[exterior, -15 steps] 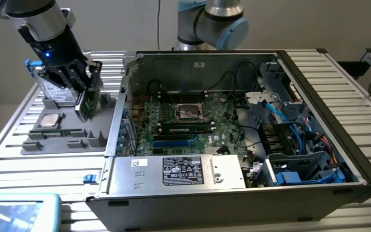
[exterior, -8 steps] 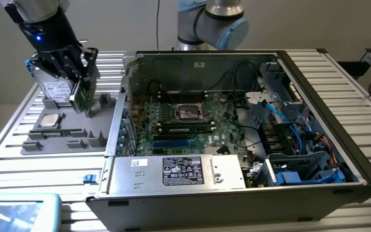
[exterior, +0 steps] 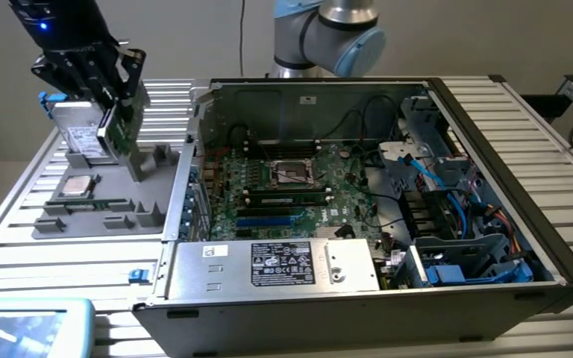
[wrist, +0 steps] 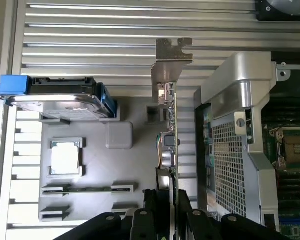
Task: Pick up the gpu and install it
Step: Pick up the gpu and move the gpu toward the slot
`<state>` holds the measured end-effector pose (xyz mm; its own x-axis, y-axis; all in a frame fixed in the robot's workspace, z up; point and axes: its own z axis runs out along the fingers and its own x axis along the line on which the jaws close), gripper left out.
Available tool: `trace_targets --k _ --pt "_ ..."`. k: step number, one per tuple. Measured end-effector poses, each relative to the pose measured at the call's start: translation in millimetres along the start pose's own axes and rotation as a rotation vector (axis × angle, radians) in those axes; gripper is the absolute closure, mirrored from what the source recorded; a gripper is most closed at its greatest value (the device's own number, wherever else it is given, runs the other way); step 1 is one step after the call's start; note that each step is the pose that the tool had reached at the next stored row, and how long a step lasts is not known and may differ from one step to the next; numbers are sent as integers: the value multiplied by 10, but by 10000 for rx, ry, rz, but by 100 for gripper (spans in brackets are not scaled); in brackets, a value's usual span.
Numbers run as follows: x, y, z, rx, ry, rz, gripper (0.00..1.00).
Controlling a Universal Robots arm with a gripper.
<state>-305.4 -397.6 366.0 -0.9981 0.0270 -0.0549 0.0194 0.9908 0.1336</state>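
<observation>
The gpu (exterior: 119,136) is a green card standing on edge over the grey holder tray (exterior: 98,220) at the exterior view's left, beside the open computer case (exterior: 486,149). My gripper (exterior: 102,82) comes down from above and is shut on the card's top edge. In the wrist view the gpu (wrist: 169,145) appears edge-on, its silver bracket (wrist: 171,55) at the far end, with my gripper (wrist: 165,200) clamped on it by black fingers (wrist: 150,202) on either side. Whether the card is clear of its tray slot I cannot tell.
A silver hard drive (exterior: 83,134) with blue clips stands in the tray just beside the card. A processor chip (exterior: 75,186) and a memory stick (wrist: 87,189) lie in the tray too. The case holds the motherboard (exterior: 286,186), power supply (exterior: 277,265) and drive cages (exterior: 465,261).
</observation>
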Motion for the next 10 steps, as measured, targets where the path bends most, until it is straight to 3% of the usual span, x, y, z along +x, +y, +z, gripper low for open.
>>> trace_targets --k 5,10 --pt "-95 10 -222 2 58 8 72" --pt "-281 14 -401 -23 88 13 72"
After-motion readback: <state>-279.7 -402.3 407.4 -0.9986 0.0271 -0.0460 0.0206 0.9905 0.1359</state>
